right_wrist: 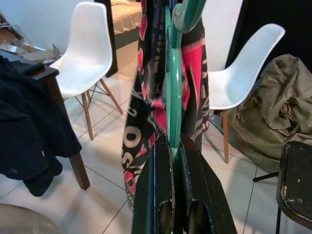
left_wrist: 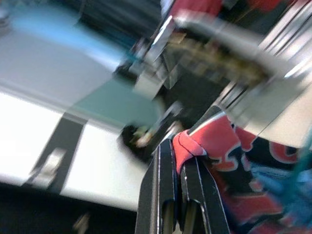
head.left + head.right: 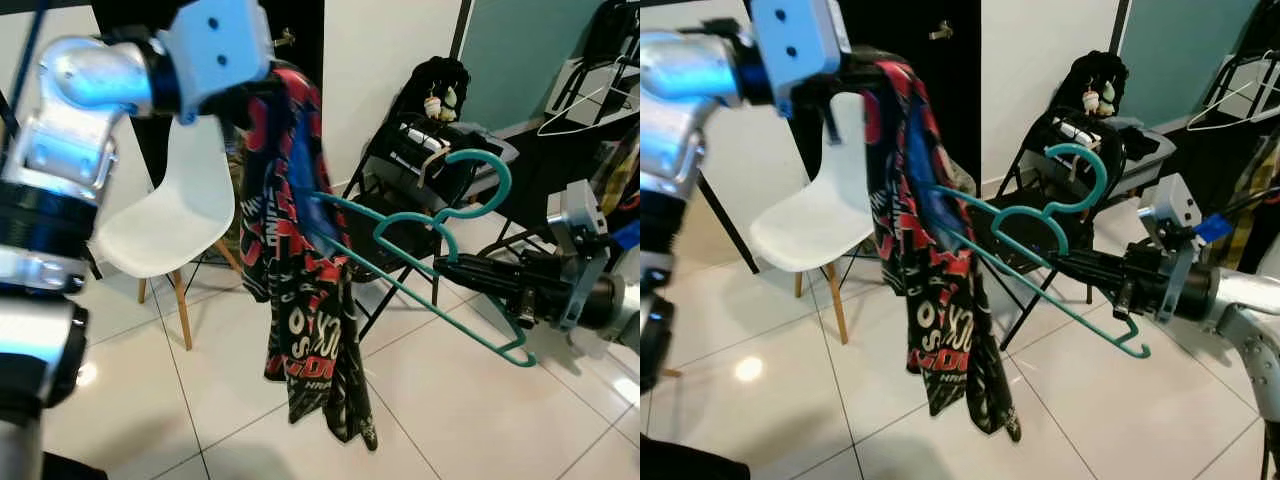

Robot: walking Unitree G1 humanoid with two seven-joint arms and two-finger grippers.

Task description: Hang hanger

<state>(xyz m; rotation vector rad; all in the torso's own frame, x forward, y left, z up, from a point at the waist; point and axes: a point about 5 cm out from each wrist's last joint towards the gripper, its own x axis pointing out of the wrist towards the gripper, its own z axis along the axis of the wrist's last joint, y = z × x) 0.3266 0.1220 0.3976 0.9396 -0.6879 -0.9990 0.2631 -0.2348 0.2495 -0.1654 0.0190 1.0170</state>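
Note:
A red, black and blue printed garment [image 3: 305, 270] hangs in the air in front of me. My left gripper [image 2: 176, 146] is raised at the upper left and shut on the garment's top edge. A teal plastic hanger [image 3: 440, 250] reaches from the right, one arm pushed into the garment. My right gripper [image 1: 174, 146] is shut on the hanger near its neck at mid right, fingers [image 3: 480, 272] pointing left toward the garment. The hanger's hook [image 3: 1080, 160] curls upward.
A white chair [image 3: 175, 215] stands behind the garment at left. A black folding chair [image 3: 420, 150] piled with dark items is behind the hanger. A rack with hangers [image 3: 590, 95] sits far right. White tiled floor [image 3: 220, 400] spreads below.

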